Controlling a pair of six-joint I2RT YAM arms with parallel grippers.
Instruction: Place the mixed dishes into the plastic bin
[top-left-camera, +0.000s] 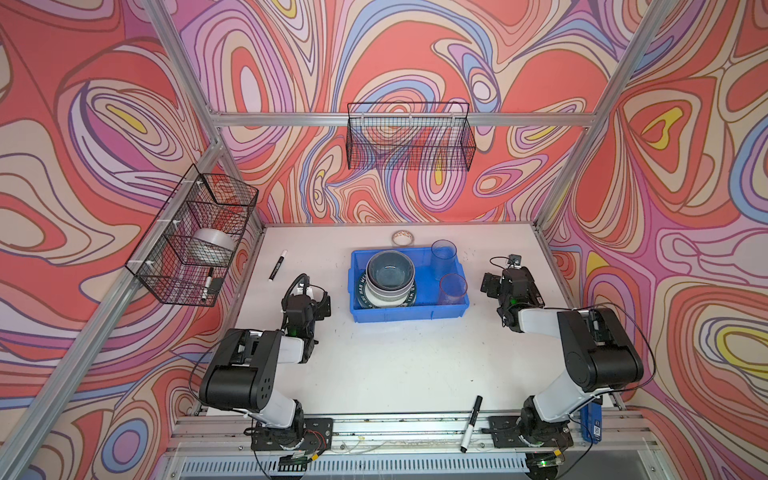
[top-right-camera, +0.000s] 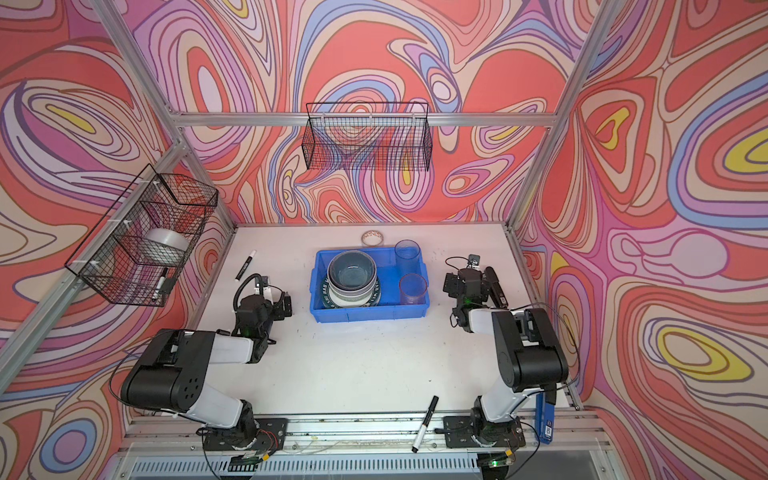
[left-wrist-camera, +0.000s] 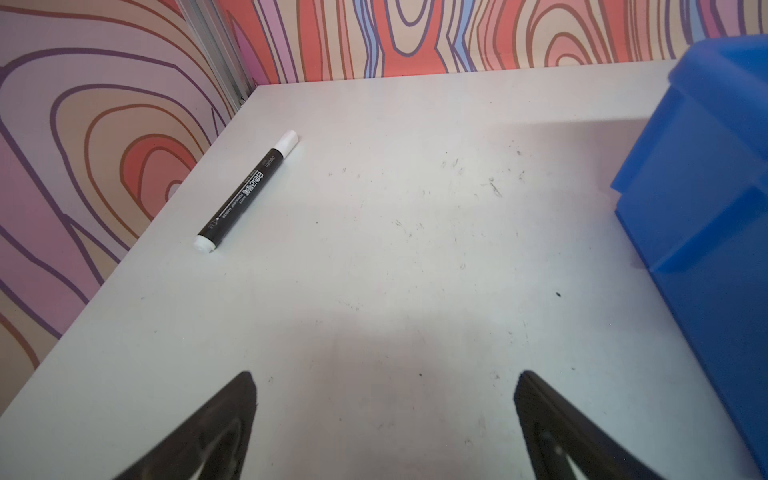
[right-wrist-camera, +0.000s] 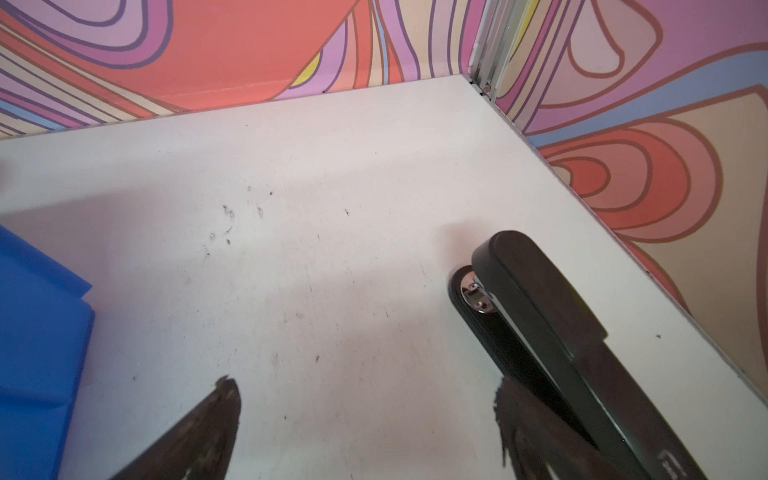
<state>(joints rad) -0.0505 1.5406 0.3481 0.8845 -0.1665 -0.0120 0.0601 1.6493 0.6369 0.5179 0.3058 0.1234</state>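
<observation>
The plastic bin (top-left-camera: 409, 314) is a bright blue tray at the middle back of the white table, seen in both top views. In it stands a stack of the mixed dishes: a dark blue bowl (top-left-camera: 390, 272) on top of pale bowls, over a white plate with a dark lettered rim (top-left-camera: 360, 291). A bluish tumbler (top-left-camera: 443, 253) and a pink tumbler (top-left-camera: 453, 289) stand upright in its right half. My left gripper (left-wrist-camera: 384, 378) hangs open and empty over bare table left of the bin (left-wrist-camera: 706, 166). Right of the bin (right-wrist-camera: 37, 332), my right gripper (right-wrist-camera: 365, 384) is also open and empty.
A black stapler (right-wrist-camera: 540, 332) lies beside my right gripper. One marker (left-wrist-camera: 247, 191) lies at the back left, another marker (top-left-camera: 471, 424) at the front edge. A small tape roll (top-left-camera: 402, 237) sits behind the bin. Black wire baskets hang on the back wall (top-left-camera: 409, 139) and the left wall (top-left-camera: 195, 237).
</observation>
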